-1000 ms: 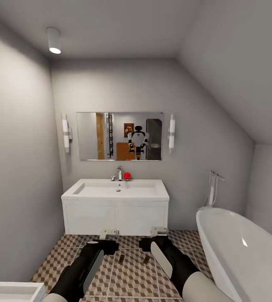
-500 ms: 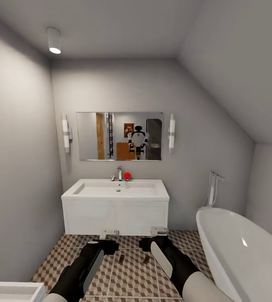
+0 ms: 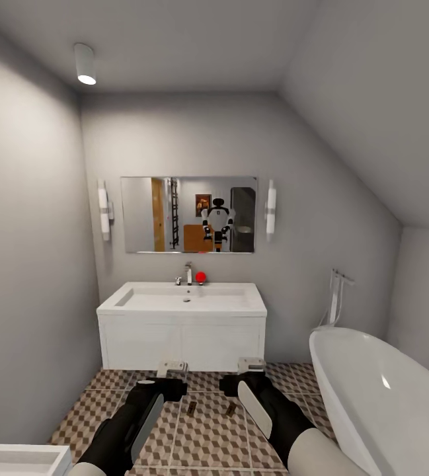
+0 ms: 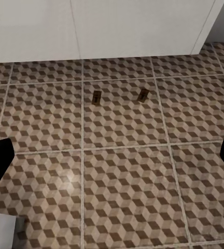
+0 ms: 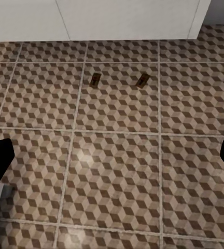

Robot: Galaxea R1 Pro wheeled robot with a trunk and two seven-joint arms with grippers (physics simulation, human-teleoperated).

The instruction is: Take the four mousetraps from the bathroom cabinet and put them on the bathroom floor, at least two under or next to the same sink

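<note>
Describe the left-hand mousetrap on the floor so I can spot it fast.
Find the white sink cabinet under the mirror. On the patterned floor before it lie two small tan mousetraps; yours is the left mousetrap, beside the pale grout line, lying straighter than the tilted right mousetrap.

I see the bathroom floor [image 3: 204,436] in smooth printed tile with a faint sheen and pale grout, two mousetraps [image 4: 97,97] of tan wood, a glossy white bathtub [image 3: 386,396], a matt white sink cabinet [image 3: 182,340], a shiny metal tap [image 3: 188,273], matt grey walls [image 3: 29,264]

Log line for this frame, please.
place: bathroom, facing sink vanity | two mousetraps on tiled floor before vanity | left gripper: open, empty | right gripper: open, empty
</note>
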